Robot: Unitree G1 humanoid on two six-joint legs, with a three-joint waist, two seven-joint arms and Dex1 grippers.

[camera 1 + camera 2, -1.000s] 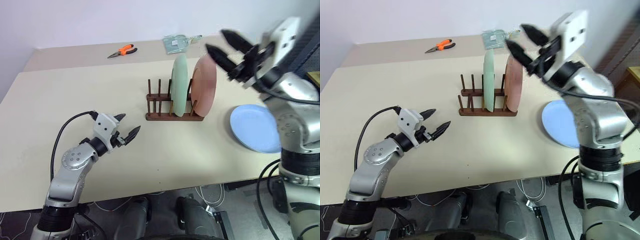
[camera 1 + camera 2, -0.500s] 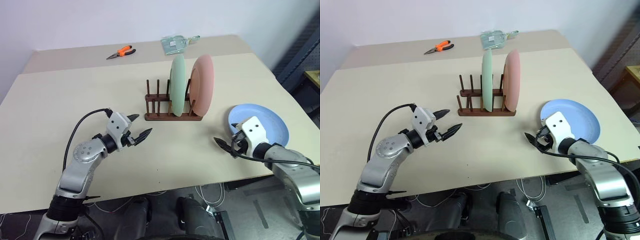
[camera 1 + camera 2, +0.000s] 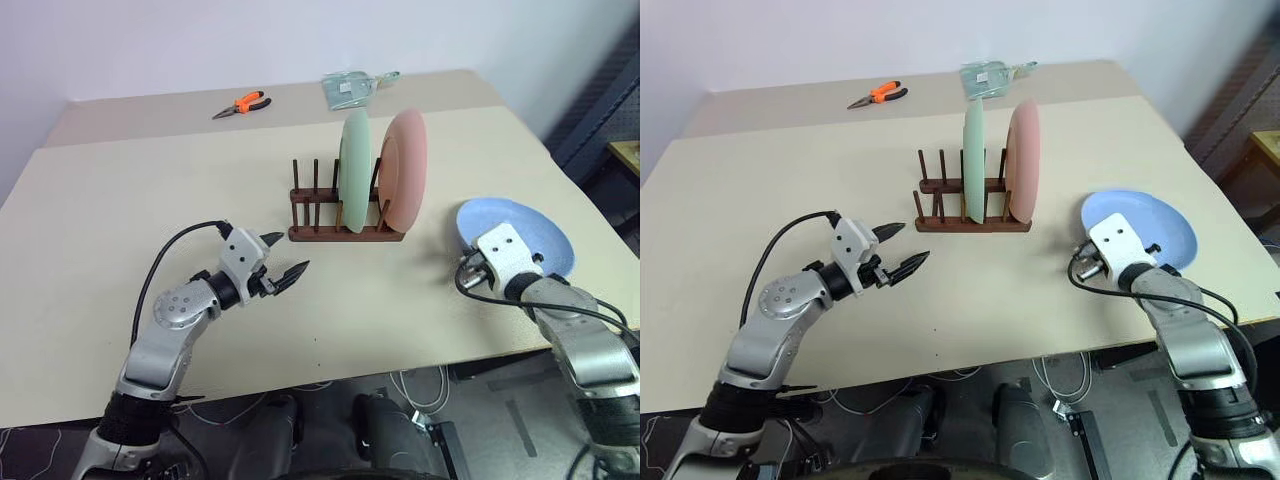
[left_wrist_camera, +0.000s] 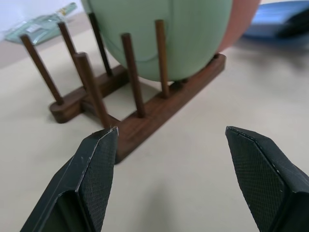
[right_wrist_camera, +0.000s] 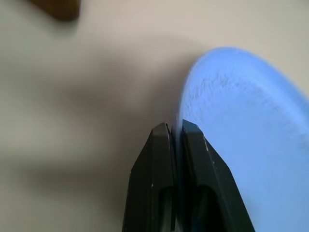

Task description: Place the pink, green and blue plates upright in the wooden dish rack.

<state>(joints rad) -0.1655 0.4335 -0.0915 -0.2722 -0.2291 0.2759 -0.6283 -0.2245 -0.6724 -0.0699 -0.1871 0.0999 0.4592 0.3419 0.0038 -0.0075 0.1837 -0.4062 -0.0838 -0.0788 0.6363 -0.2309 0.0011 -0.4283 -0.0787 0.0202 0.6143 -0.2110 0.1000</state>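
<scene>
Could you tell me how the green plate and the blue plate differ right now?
The green plate stands upright on edge between the pegs of the wooden rack, beside the pink plate; the blue plate is out of the rack, tilted, with one side lifted off the table. Nothing grips the green plate, while the right pincer is shut on the blue plate's rim. Both are round, shallow and about the same size.

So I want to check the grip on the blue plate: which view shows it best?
The right wrist view: the right gripper is shut on the edge of the blue plate, seen close up. In both eye views the gripper's body covers that contact; they show the plate tilted, its near edge off the table.
</scene>
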